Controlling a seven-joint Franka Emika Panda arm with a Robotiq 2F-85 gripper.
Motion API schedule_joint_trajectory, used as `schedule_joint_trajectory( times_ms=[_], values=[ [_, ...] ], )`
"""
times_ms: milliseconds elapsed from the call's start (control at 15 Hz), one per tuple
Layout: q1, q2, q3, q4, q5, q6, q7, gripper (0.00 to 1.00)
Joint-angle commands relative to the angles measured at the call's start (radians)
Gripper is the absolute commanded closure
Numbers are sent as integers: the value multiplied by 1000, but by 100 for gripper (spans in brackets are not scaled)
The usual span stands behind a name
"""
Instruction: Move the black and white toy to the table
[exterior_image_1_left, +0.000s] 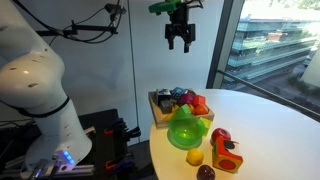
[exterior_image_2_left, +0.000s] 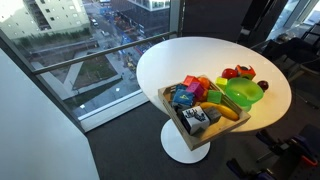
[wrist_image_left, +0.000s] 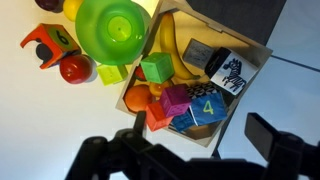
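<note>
The black and white toy (wrist_image_left: 230, 72) is a small zebra-patterned block in a corner of the wooden tray (wrist_image_left: 255, 55). It also shows in an exterior view (exterior_image_2_left: 195, 118). The tray stands near the edge of the round white table (exterior_image_1_left: 270, 120), which also shows in the other views (exterior_image_2_left: 180, 60) (wrist_image_left: 20, 100). My gripper (exterior_image_1_left: 180, 36) hangs high above the tray, open and empty. In the wrist view its dark fingers (wrist_image_left: 180, 150) frame the bottom of the picture, well above the toys.
The tray also holds a banana (wrist_image_left: 165, 50), an orange (wrist_image_left: 135, 97), a purple cube (wrist_image_left: 178, 100), a blue cube marked 4 (wrist_image_left: 205, 110) and a green cube (wrist_image_left: 155, 68). A green bowl (wrist_image_left: 115, 28), a red apple (wrist_image_left: 75, 68) and a red toy (wrist_image_left: 45, 45) sit beside it.
</note>
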Motion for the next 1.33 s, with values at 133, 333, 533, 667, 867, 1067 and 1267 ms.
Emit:
schedule_joint_trajectory(
  times_ms=[133,333,533,667,867,1067,1267],
  values=[
    [24,116,21,36,45,63,34,0],
    [37,174,39,46,57,103,60,0],
    [52,232,64,60,31,134,123,0],
    [63,269,80,70,12,148,167,0],
    [83,321,100,85,-31,161,243,0],
    [107,374,110,99,-73,173,304,0],
    [129,425,112,106,-88,185,333,0]
  ],
)
